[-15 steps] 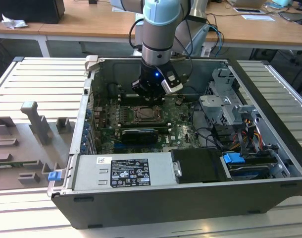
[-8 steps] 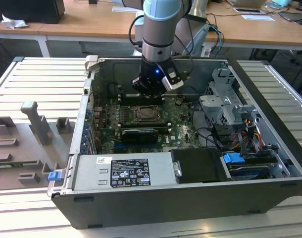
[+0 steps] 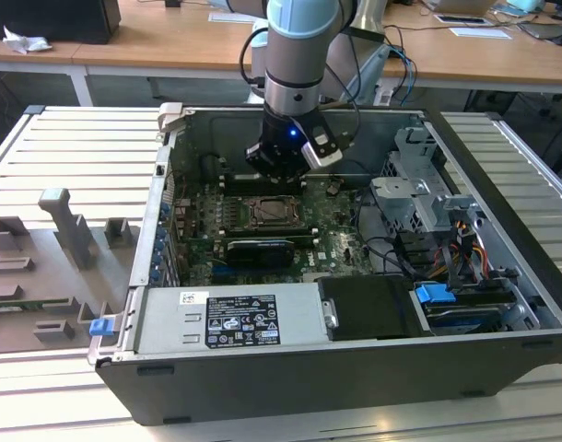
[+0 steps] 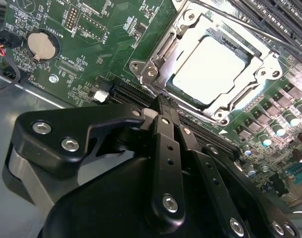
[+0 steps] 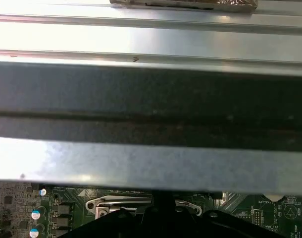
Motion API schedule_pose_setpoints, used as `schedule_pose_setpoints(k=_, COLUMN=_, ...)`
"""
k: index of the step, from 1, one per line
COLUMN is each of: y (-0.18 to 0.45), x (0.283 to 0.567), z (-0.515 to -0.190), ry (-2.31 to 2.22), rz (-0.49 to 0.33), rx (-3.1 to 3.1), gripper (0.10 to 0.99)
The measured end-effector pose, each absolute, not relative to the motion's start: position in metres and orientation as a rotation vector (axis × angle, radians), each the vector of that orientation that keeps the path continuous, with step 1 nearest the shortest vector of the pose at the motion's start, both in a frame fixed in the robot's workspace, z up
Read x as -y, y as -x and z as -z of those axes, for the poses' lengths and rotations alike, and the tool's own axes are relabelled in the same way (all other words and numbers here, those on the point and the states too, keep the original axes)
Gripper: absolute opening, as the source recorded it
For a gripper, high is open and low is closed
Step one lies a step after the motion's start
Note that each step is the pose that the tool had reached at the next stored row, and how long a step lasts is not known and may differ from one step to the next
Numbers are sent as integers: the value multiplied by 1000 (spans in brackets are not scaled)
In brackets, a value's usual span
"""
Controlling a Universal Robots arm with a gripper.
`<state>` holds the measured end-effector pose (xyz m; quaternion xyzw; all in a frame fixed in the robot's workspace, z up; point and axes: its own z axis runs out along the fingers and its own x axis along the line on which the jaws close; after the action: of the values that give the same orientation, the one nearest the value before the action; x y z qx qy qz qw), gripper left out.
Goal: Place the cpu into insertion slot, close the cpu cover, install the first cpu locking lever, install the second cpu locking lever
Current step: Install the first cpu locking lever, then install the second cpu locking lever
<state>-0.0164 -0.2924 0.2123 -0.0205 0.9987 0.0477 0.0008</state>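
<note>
In the exterior view my gripper (image 3: 283, 172) hangs inside the open computer case, just behind the insertion slot (image 3: 273, 213) on the green board. In the second wrist view the cpu (image 4: 210, 69) lies in the insertion slot (image 4: 150, 72), its pale top showing through the cut-out of the cpu cover (image 4: 242, 100). The cover lies flat over it. A thin metal lever rod (image 4: 250, 22) runs along the far side of the socket. My gripper (image 4: 164, 102) has its two black fingers pressed together, shut on nothing, a short way off the socket's corner.
Long black memory slots (image 4: 284, 20) flank the socket, and a round battery (image 4: 42, 47) sits on the board. The case's metal wall (image 5: 151, 99) is close by. A power supply (image 3: 230, 318), a drive cage (image 3: 419, 198) and cables crowd the case.
</note>
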Motion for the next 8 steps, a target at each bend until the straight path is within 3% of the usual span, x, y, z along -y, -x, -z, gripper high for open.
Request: schedule_pose_setpoints(k=8, y=16, x=296, z=-212, ry=65, rz=-149, rx=-3136, gripper=106)
